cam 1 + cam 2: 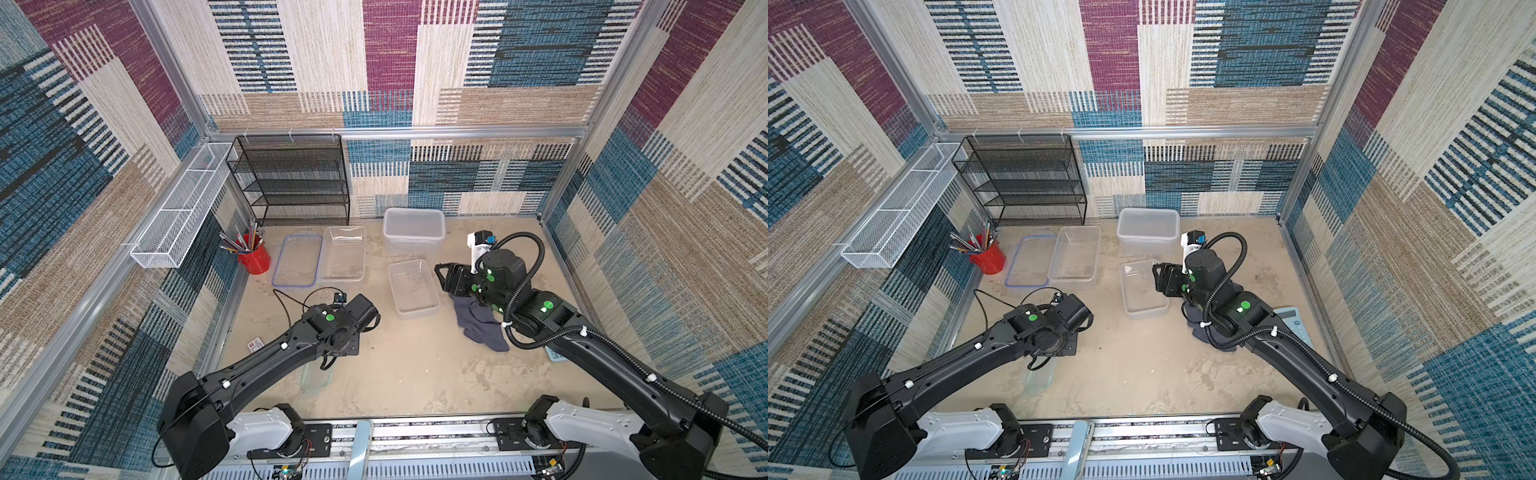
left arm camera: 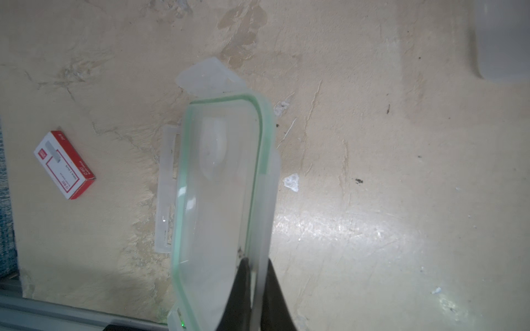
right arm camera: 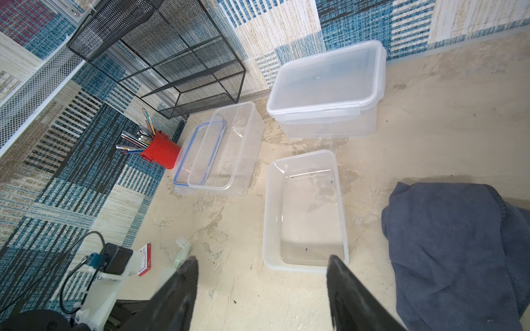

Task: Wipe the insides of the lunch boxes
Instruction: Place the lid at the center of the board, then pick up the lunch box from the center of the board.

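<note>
Wide-open and empty, my right pincer (image 3: 262,261) faces the smallest lunch box (image 3: 304,212), lying just ahead lengthwise, grey cloth (image 3: 453,243) beside it; my left pincer (image 2: 256,263) is clamped on a green-rimmed lid (image 2: 218,186)

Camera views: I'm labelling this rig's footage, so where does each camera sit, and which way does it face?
Top views: high behind the arm bases, looking down on the table; both arms show.
Left wrist: on the left arm, looking down past the left gripper, shut on the green-rimmed lid.
Right wrist: on the right arm, looking past the open right gripper at the smaller lunch box and grey cloth.
Shared: both wrist views show the staple box.
</note>
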Motion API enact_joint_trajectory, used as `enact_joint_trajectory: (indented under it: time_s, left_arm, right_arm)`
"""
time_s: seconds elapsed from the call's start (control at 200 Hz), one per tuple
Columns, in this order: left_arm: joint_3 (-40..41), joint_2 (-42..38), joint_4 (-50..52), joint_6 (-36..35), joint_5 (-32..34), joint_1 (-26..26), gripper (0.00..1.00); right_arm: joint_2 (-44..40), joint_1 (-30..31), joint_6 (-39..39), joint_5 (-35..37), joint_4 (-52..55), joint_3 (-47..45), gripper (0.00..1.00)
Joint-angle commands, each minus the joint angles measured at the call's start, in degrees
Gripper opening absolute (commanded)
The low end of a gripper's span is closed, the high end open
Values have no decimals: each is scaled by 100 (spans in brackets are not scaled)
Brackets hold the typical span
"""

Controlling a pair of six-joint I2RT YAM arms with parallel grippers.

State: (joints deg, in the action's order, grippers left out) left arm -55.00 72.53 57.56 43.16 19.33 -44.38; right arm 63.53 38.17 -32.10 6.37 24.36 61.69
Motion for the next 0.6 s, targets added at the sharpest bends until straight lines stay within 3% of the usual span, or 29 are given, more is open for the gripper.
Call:
enact_joint_trajectory:
  time_s: [0.0,0.22,0.596]
  left_arm:
    - [24,169,-516,109,-173,0,6]
    - [-80,603,-527,39,-320,0,16]
    - [-156,729,-560,241,-103,19,18]
  right_arm:
    - [-75,6,-86,-32,-182,-34,72]
    - [-157,6,-113,26,-98,-57,72]
    - [-303,6,-168,69,-8,-105,72]
